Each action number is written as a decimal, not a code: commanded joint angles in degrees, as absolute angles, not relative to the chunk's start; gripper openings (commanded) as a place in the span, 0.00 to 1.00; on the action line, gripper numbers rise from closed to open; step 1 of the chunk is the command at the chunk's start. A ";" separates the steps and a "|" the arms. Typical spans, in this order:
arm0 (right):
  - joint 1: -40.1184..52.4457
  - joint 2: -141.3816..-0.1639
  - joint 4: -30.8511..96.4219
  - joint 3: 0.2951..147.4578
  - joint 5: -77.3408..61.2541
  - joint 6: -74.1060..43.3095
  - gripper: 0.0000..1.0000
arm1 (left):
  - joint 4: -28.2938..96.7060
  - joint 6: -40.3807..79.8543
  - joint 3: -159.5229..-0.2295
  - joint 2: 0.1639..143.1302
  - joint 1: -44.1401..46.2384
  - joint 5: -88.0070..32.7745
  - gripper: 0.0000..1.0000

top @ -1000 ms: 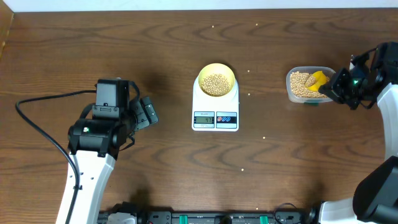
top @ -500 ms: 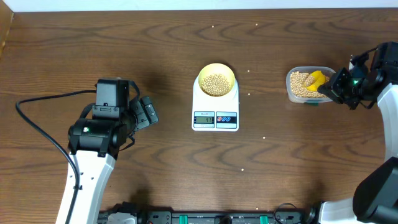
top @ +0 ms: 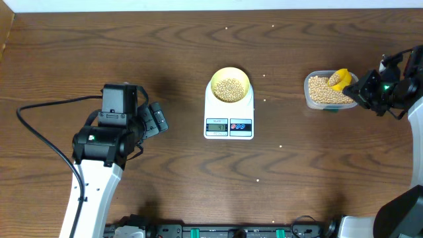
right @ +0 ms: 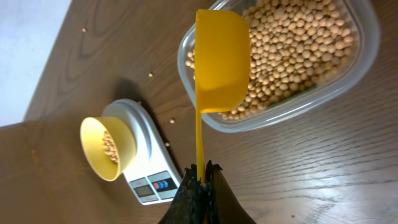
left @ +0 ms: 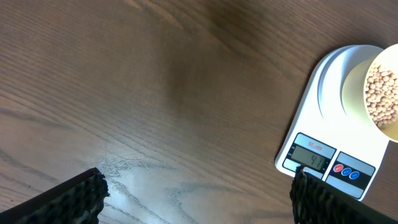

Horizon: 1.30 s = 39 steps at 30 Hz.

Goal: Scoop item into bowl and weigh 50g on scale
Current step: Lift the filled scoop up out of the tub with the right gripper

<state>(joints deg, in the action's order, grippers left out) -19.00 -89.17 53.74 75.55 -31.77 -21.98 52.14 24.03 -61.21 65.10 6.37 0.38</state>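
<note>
Dark grained wood table [top: 165, 53], glossy white plastic scale [top: 229, 112], clear plastic container [right: 348, 81].

Bowl [left: 353, 93] of beans [left: 382, 93] on scale [left: 326, 93] at right, wooden table [left: 155, 93], fingers [left: 62, 200] spread apart

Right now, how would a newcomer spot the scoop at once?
From the white scale mid-table, look to the robot's right for the clear container of beans. At its right edge is the scoop: bright yellow, thin handle pinched in the right tool, unlike the pale bowl on the scale.
</note>
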 commanded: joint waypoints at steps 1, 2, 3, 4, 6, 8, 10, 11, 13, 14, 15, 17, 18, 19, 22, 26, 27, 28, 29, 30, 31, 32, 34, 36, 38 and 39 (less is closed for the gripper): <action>-19.31 -88.33 53.56 75.26 -35.73 -23.64 0.01 | 52.27 24.10 -61.82 65.17 6.02 1.37 0.96; -19.44 -88.33 53.56 75.26 -36.40 -23.77 0.01 | 52.27 24.10 -61.82 65.17 6.02 1.37 0.96; -19.55 -88.33 53.56 75.26 -36.99 -23.81 0.01 | 52.27 24.10 -61.82 65.17 6.00 1.34 0.96; -19.64 -88.33 53.58 75.26 -37.28 -24.05 0.01 | 52.27 24.10 -61.82 65.17 6.02 1.34 0.96; -19.64 -88.33 53.54 75.26 -37.78 -24.84 0.01 | 52.27 24.10 -61.82 65.17 6.02 1.37 0.96; -19.64 -88.33 53.39 75.26 -39.03 -24.86 0.01 | 52.27 24.10 -61.82 65.17 6.02 1.37 0.96; -19.64 -88.33 53.21 75.26 -40.69 -24.86 0.01 | 52.27 24.10 -61.82 65.17 6.00 1.37 0.96; -19.62 -88.33 52.97 75.26 -41.80 -24.86 0.01 | 52.27 24.10 -61.82 65.17 6.02 1.37 0.96; -19.62 -88.33 52.10 75.26 -44.40 -24.86 0.01 | 52.27 24.10 -61.82 65.17 6.02 1.37 0.96; -19.55 -88.33 51.62 75.26 -45.56 -24.99 0.01 | 52.27 24.10 -61.82 65.17 6.02 1.37 0.96; -19.42 -88.33 51.13 75.26 -46.15 -25.65 0.01 | 52.27 24.10 -61.82 65.17 6.00 1.37 0.96; -18.96 -88.33 49.91 75.26 -46.98 -27.44 0.01 | 52.27 24.10 -61.82 65.17 6.02 1.37 0.96; -18.57 -88.33 49.25 75.26 -47.13 -28.12 0.01 | 52.27 24.10 -61.82 65.17 6.02 1.37 0.96; -18.04 -88.33 48.49 75.26 -47.13 -28.88 0.01 | 52.27 24.10 -61.82 65.17 6.02 1.37 0.96; -16.03 -88.36 45.82 75.26 -47.13 -31.16 0.01 | 52.27 24.10 -61.82 65.17 6.02 1.37 0.96; -12.62 -88.36 41.17 75.26 -47.13 -32.99 0.01 | 52.27 24.10 -61.82 65.17 6.02 1.34 0.96; -11.66 -88.36 39.90 75.26 -47.11 -33.47 0.01 | 52.27 24.10 -61.82 65.17 6.02 1.37 0.96; -10.70 -88.40 38.59 75.26 -47.09 -33.93 0.01 | 52.27 24.10 -61.82 65.17 6.02 1.37 0.96; -9.52 -88.40 36.86 75.26 -47.09 -34.57 0.01 | 52.27 24.10 -61.82 65.17 6.00 1.34 0.96; -8.29 -88.51 35.11 75.26 -47.07 -34.98 0.01 | 52.27 24.10 -61.82 65.17 6.02 1.37 0.96; -7.42 -88.53 33.78 75.26 -47.07 -35.33 0.01 | 52.27 24.10 -61.82 65.17 6.02 1.37 0.96; -6.37 -88.71 32.27 75.26 -46.89 -35.99 0.01 | 52.27 24.10 -61.82 65.17 6.02 1.37 0.96; -4.16 -89.03 29.43 75.26 -46.48 -37.50 0.01 | 52.27 24.10 -61.82 65.17 6.02 1.37 0.96; -2.52 -89.45 27.46 75.26 -46.11 -38.85 0.01 | 52.27 24.10 -61.82 65.17 6.02 1.37 0.96; -1.19 -90.02 26.04 75.26 -45.28 -40.49 0.01 | 52.27 24.12 -61.82 65.17 6.02 1.37 0.96; -0.54 -90.41 25.50 75.26 -44.95 -40.93 0.01 | 52.27 24.10 -61.82 65.17 6.00 1.37 0.96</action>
